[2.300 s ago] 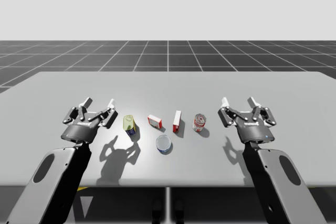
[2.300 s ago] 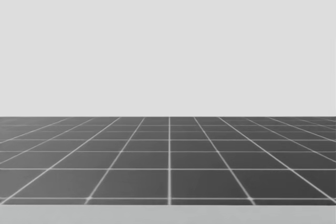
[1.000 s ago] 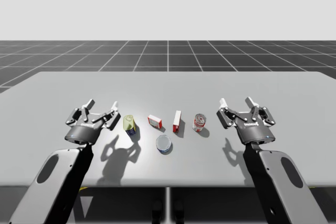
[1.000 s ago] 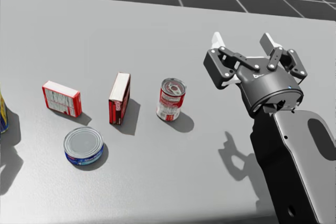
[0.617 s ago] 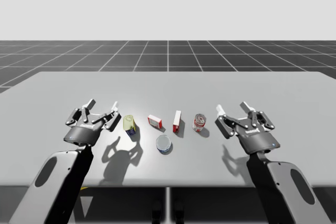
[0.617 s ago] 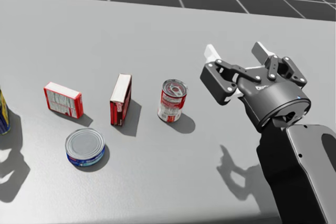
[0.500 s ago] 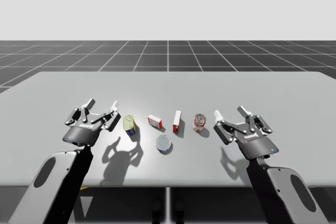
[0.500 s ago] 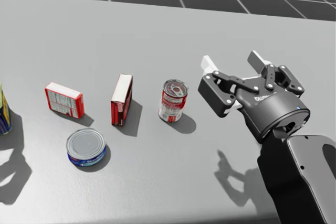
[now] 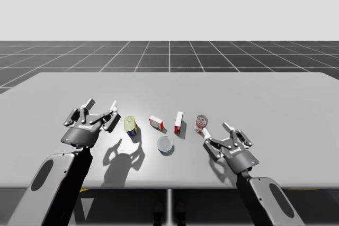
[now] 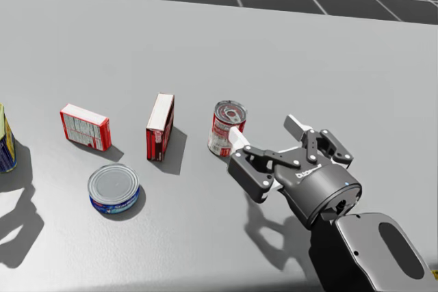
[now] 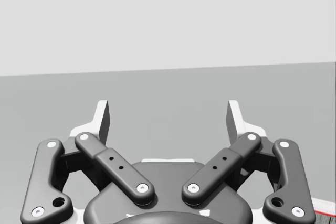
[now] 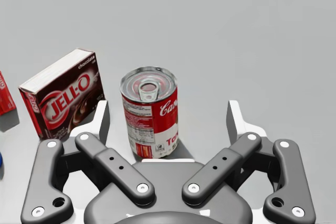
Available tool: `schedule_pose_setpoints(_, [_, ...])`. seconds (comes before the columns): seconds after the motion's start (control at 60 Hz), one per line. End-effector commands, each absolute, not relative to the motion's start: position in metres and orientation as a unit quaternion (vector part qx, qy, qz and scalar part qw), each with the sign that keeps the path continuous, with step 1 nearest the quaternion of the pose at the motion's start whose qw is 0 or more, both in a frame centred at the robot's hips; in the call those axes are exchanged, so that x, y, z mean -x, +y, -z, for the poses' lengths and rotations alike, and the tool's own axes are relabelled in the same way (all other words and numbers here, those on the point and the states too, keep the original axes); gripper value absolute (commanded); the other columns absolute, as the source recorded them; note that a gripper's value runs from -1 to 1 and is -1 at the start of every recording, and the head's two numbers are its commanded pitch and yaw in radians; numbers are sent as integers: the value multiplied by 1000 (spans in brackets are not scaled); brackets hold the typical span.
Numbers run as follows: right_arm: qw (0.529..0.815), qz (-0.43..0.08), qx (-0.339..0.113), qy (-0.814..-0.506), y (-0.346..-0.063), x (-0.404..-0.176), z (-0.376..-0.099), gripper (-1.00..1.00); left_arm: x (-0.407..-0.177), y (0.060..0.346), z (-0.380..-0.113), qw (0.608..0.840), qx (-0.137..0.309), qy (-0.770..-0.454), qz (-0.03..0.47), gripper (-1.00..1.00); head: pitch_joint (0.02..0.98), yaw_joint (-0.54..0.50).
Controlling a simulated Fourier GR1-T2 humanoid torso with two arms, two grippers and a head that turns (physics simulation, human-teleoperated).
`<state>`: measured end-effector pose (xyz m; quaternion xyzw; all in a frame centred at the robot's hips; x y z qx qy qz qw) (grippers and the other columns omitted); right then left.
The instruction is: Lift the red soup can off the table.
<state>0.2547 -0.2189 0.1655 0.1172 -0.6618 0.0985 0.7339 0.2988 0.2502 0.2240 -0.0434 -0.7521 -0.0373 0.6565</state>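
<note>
Grey table (image 9: 265,93); dark floor (image 9: 169,54) with pale grid lines beyond; plain light-grey backdrop (image 9: 169,3) above.

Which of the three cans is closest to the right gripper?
The red soup can, upright just ahead of the open jaws of my right gripper; the low blue can and the yellow can sit further toward my left.

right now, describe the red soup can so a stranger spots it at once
On the grey table, a row of groceries lies between my arms. The red soup can stands upright at its end nearest my right gripper. Unlike the red box beside it, it is round, red and white.
</note>
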Motion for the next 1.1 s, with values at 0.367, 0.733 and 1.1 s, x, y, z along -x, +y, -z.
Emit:
schedule_pose_setpoints(0.367, [760, -104, -108, -633, -193, -294, -131, -1000, -297, 250, -225, 653, 42, -755, 37, -1000, 796, -229])
schedule_pose_setpoints(0.733, [768, -104, -97, -625, -185, -318, -120, -1000, -296, 250, -226, 653, 42, -756, 37, -1000, 780, -222])
schedule_pose_setpoints(1.1, [771, -111, -105, -618, -187, -318, -114, 996, -296, 247, -224, 654, 40, -754, 42, -1000, 650, -226])
